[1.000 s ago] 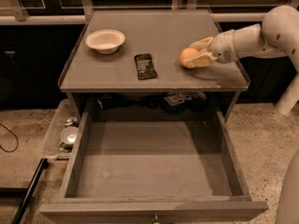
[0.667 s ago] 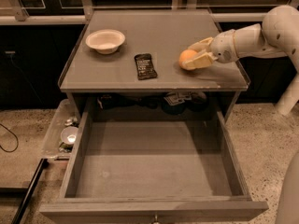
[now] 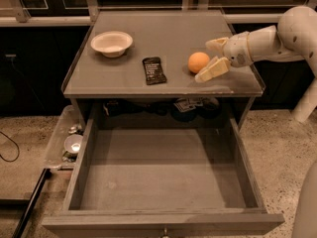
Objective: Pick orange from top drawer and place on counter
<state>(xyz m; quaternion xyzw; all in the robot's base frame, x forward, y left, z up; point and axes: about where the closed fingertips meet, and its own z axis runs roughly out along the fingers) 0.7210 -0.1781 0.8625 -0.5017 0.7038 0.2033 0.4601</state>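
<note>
The orange (image 3: 198, 62) rests on the counter (image 3: 168, 38), right of centre near the front edge. My gripper (image 3: 209, 58) is just to its right, open, with one finger behind the fruit and the other (image 3: 212, 70) in front of it, no longer clamping it. The white arm (image 3: 270, 38) reaches in from the right. The top drawer (image 3: 163, 177) is pulled fully out below the counter and its flat bottom is bare.
A white bowl (image 3: 112, 42) stands at the counter's back left. A dark flat packet (image 3: 154, 70) lies in the middle. Items sit on the shelf under the counter (image 3: 190, 104). A clear bin with metal things (image 3: 69, 142) is on the floor at left.
The gripper was shut on the orange; now its fingers have spread and drawn back slightly to the right, leaving the orange resting on the counter.
</note>
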